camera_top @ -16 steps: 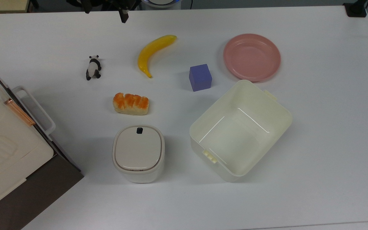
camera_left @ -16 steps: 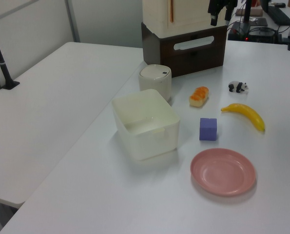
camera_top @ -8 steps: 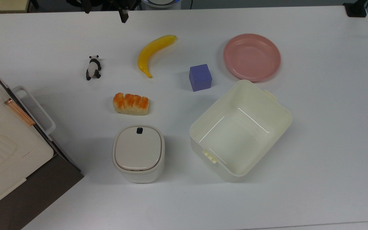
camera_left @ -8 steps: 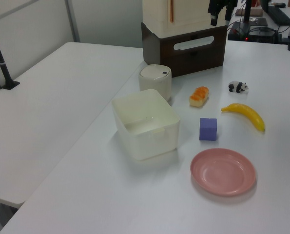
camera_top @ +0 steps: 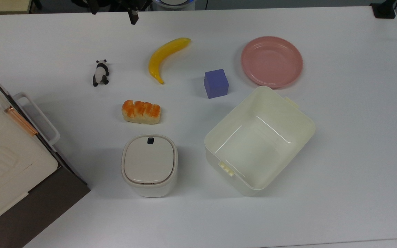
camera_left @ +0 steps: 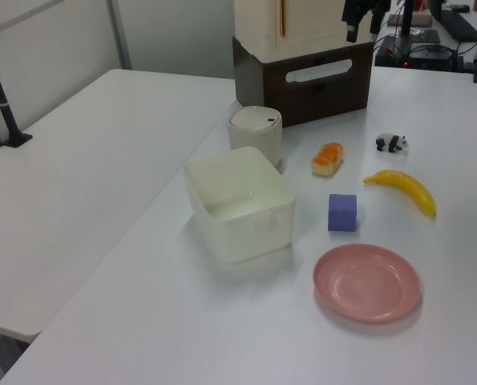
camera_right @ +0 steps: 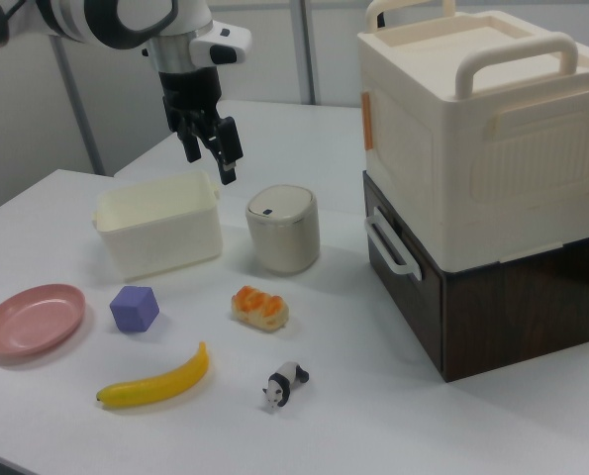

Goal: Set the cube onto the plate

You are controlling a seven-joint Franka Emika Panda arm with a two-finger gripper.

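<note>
1. Gripper point(camera_right: 208, 153) up in the air, high over the table point(camera_top: 350, 144), fingers spread apart, nothing between them. In the right view, hangs above the cream tub point(camera_right: 158, 230) and the lidded bin point(camera_right: 283, 229).
2. Cube point(camera_top: 216, 83) flat on the table, untouched, well apart from the gripper.
3. Top view: cube sits between banana point(camera_top: 165, 56) and plate point(camera_top: 271, 61); plate up and to the top view's right of it, near but not touching.
4. Tub's near corner just below the cube in the top view, small gap.
5. Plate bare, rim just beside the tub's top edge.
6. Bread roll point(camera_top: 141, 112) and panda figure point(camera_top: 100, 73) off to the top view's left of the cube.
7. Stacked cream and brown boxes point(camera_right: 482, 178) at the right view's right edge.
</note>
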